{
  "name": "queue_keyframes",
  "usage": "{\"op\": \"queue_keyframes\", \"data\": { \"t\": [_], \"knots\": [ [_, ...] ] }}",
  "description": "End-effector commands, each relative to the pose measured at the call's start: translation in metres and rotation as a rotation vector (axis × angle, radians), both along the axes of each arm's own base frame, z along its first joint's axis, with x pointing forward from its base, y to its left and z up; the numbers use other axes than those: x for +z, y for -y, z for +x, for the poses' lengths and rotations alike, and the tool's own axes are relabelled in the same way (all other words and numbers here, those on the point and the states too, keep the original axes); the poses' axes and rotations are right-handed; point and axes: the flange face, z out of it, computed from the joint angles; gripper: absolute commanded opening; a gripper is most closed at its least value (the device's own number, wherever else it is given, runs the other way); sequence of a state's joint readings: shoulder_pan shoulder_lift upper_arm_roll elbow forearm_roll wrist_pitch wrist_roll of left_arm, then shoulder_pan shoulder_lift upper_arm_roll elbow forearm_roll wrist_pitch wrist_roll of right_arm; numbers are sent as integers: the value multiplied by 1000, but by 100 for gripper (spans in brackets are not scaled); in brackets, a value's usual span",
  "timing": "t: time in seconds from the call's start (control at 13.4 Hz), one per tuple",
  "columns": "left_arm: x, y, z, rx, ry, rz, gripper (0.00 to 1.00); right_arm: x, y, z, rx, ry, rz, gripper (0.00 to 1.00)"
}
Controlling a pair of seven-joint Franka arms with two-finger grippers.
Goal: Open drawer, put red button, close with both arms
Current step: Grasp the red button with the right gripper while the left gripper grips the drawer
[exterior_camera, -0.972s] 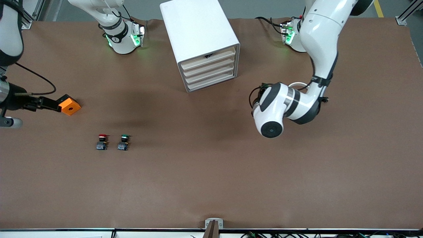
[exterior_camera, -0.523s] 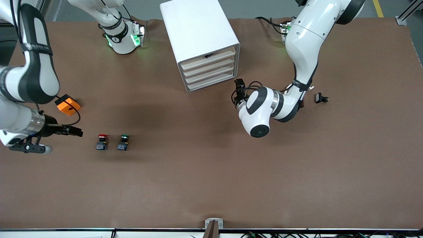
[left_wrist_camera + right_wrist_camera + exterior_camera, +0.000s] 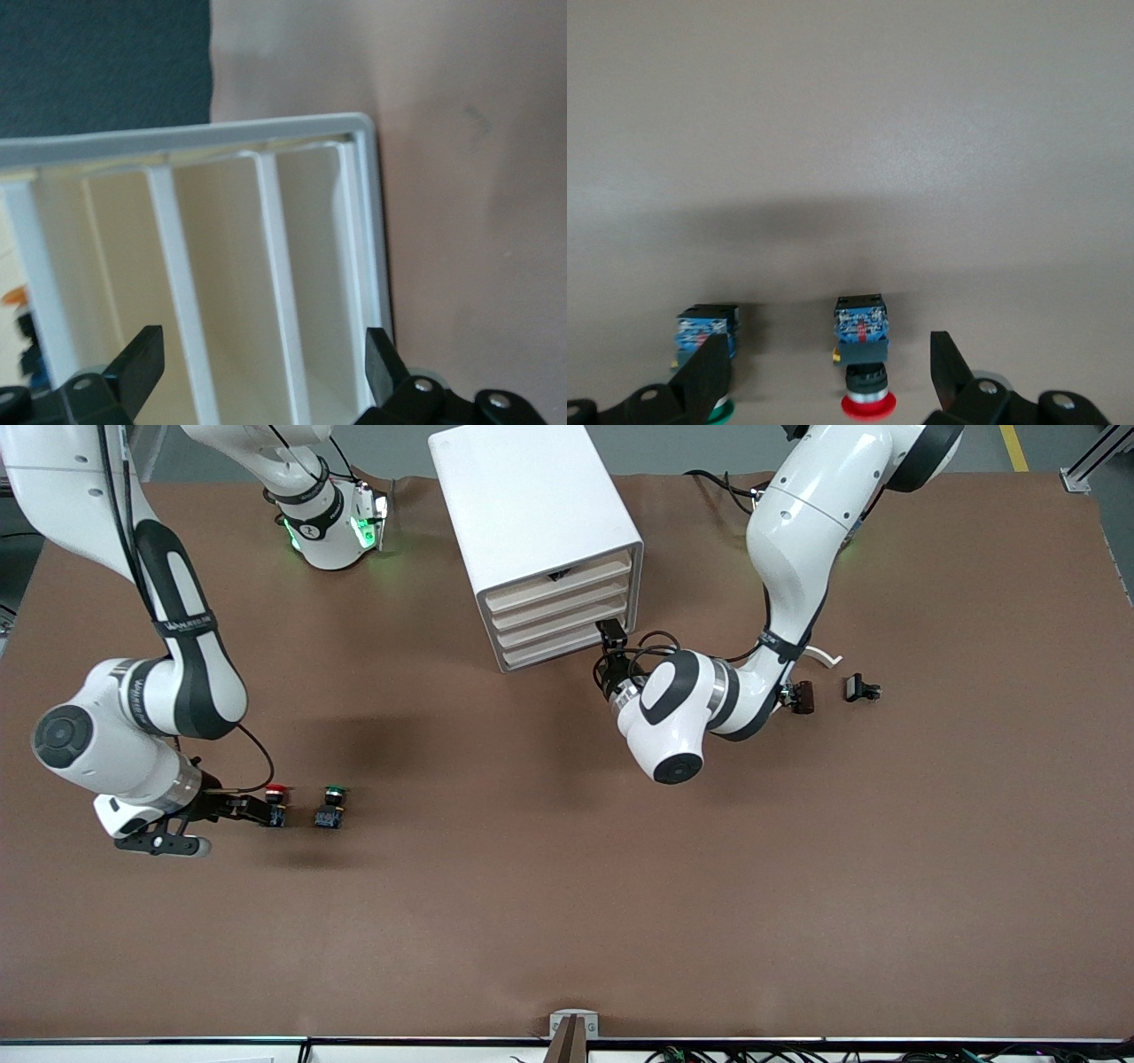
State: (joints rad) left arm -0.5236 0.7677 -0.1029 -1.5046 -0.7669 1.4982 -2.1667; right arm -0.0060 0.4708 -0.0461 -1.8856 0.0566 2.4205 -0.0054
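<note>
Since the earlier frames the right arm has swung down from the table edge, past the spot where an orange block lay, and now reaches toward the red button; the left arm has drawn in toward the drawer cabinet. The orange block is no longer seen in the front view.

Right arm's end of the table: right gripper [image 3: 266, 812] still well above the table, fingers spread wide, nothing held. Its tips are still above the red button [image 3: 276, 802], on the side away from the green button [image 3: 332, 807]. Right wrist view: red button [image 3: 866, 367] lies on its side between the open fingers [image 3: 702, 376], not touching either; green button [image 3: 706, 341] beside it, near one finger. Both buttons lie on the brown table [image 3: 532, 886], nearer the front camera than the cabinet.

Middle: white drawer cabinet [image 3: 540, 531], four drawers, all closed.

Left arm's side: left gripper [image 3: 611, 636] at the front of the cabinet, by the lower drawers' corner, fingers spread apart, gripping nothing. Left wrist view shows the drawer fronts [image 3: 221, 266] between its open fingers [image 3: 137, 363]; contact not visible.

Toward the left arm's end: two small dark objects [image 3: 802, 695] and [image 3: 859, 688] on the table, near each other.
</note>
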Motion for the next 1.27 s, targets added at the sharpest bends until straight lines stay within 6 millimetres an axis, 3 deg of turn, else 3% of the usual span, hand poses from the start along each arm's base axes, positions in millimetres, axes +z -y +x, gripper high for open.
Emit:
{"op": "queue_keyframes", "data": {
  "t": [0.0,0.3,0.67,0.82,0.9,0.97,1.05,1.12,1.2],
  "knots": [
    [4,0,3,62,-72,2,100,-20,6,-10,11,5,0,100],
    [-9,14,-21,56,-183,3,98,-55,19,-14,-11,-7,-3,100],
    [-25,39,-50,21,-206,11,77,-84,19,-17,-10,-15,-7,100],
    [-24,43,-51,23,-202,8,74,-87,18,-18,-14,-23,-5,100],
    [-25,49,-57,15,-196,9,62,-88,18,-19,-14,-29,-5,100],
    [-26,50,-58,18,-193,11,43,-89,17,-20,-11,-35,-4,100],
    [-26,50,-57,23,-187,12,27,-91,16,-21,-10,-38,-4,91],
    [-27,50,-56,28,-184,14,9,-93,15,-23,-8,-44,-4,70],
    [-27,49,-55,31,-181,13,0,-93,14,-23,-10,-46,-4,44]
  ]
}}
